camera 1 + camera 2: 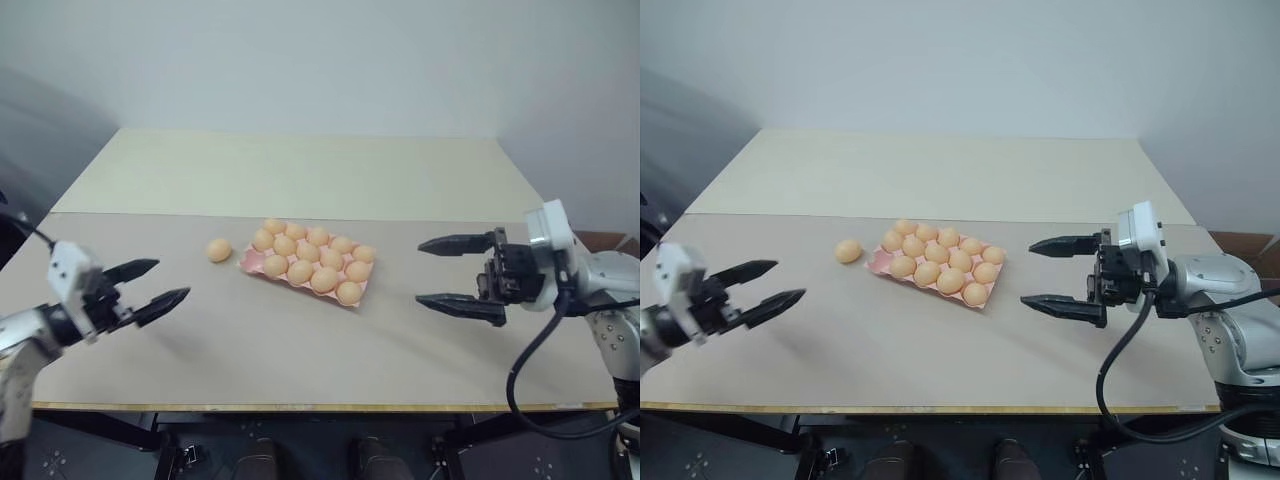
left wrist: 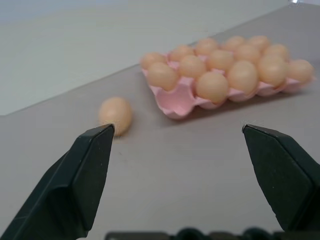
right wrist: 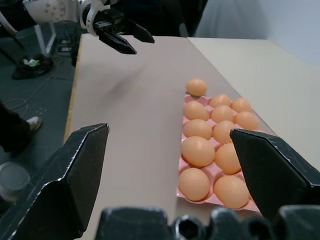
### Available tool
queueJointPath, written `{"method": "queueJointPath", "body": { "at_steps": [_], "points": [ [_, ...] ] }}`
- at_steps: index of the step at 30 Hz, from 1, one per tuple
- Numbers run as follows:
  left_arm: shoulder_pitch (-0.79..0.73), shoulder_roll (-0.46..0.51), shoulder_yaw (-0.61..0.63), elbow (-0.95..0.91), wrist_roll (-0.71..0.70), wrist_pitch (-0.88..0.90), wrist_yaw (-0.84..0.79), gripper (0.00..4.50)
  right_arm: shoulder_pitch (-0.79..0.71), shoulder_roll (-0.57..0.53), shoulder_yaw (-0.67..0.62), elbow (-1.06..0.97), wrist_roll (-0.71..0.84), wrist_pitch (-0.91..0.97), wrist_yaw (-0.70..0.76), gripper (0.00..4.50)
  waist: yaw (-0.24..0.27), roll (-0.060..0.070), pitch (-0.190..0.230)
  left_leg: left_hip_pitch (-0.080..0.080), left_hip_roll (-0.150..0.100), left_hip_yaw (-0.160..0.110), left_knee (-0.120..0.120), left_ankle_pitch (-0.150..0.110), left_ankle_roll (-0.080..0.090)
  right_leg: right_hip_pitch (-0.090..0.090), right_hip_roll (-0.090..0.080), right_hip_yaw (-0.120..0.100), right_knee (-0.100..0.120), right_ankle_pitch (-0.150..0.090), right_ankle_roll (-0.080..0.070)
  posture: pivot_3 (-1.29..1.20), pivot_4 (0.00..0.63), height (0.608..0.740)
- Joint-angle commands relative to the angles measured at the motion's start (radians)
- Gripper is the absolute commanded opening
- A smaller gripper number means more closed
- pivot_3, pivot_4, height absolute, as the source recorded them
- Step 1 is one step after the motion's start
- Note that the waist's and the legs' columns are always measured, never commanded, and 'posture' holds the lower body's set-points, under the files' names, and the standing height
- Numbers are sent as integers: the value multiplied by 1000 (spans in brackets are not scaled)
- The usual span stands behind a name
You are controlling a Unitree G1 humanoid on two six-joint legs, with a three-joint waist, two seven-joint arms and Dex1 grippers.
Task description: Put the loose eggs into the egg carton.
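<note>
One loose egg (image 1: 219, 250) lies on the table (image 1: 300, 340) just left of the egg carton (image 1: 252, 262), whose near-left corner cup looks empty. My left gripper (image 1: 158, 284) hovers spread wide, near and left of that egg; my right gripper (image 1: 460, 275) hangs spread and empty, right of the carton. I should straddle the egg's middle, close softly, lift, and lower it into that cup.

No text, label, brand, number or sign can be read anywhere in these pictures.
</note>
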Motion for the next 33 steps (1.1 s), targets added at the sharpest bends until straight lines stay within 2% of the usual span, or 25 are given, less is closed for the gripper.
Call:
{"method": "queueJointPath", "body": {
  "at_steps": [1,4,12,16,20,23,29,30,33],
  "points": [
    [-116,-24,-65,99,82,-37,101,4470,-20,-1,-27,-16,-6,-6,-41,4500,-2,0,0,0,0,0,0,0,0,0,0,0,0,2,2,0,150,740],
    [-264,-61,-141,267,153,-73,153,4470,-8,-6,-37,-34,2,-5,-49,4500,-2,0,0,0,0,-1,0,0,0,0,1,0,0,3,5,0,150,740],
    [-574,-134,-301,762,332,-290,145,4470,24,-9,-63,-76,11,-7,-79,4500,-2,-1,0,0,-2,-1,0,0,0,2,0,0,0,4,6,0,150,740],
    [-687,-165,-349,993,402,-387,152,4470,38,-8,-74,-93,15,-5,-95,4500,-4,-1,0,0,-3,-2,0,0,0,2,-1,0,0,4,7,0,150,740],
    [-761,-190,-378,1129,452,-433,159,4470,41,-9,-77,-105,20,-4,-104,4500,-3,-1,0,-1,-4,-2,0,0,0,2,-1,0,0,4,7,0,150,740],
    [-799,-208,-380,1196,472,-447,183,3821,38,-11,-82,-107,24,-4,-109,4500,-3,-1,0,-1,-4,-2,0,0,0,2,-1,-1,0,4,7,0,150,740],
    [-808,-207,-365,1234,477,-469,178,1891,41,-16,-85,-110,30,-2,-117,4500,-4,-1,0,-1,-4,-3,0,0,0,2,-1,-1,0,4,7,0,150,740],
    [-802,-201,-363,1231,475,-471,177,1736,40,-16,-85,-109,30,-2,-118,4500,-4,-1,0,-1,-4,-3,0,0,0,2,-1,-1,0,4,7,0,150,740],
    [-789,-183,-353,1217,471,-474,176,1691,39,-15,-83,-108,31,-4,-118,4500,-4,-1,0,-1,-4,-3,0,0,0,2,-1,-1,0,4,7,0,150,740]
  ]
}}
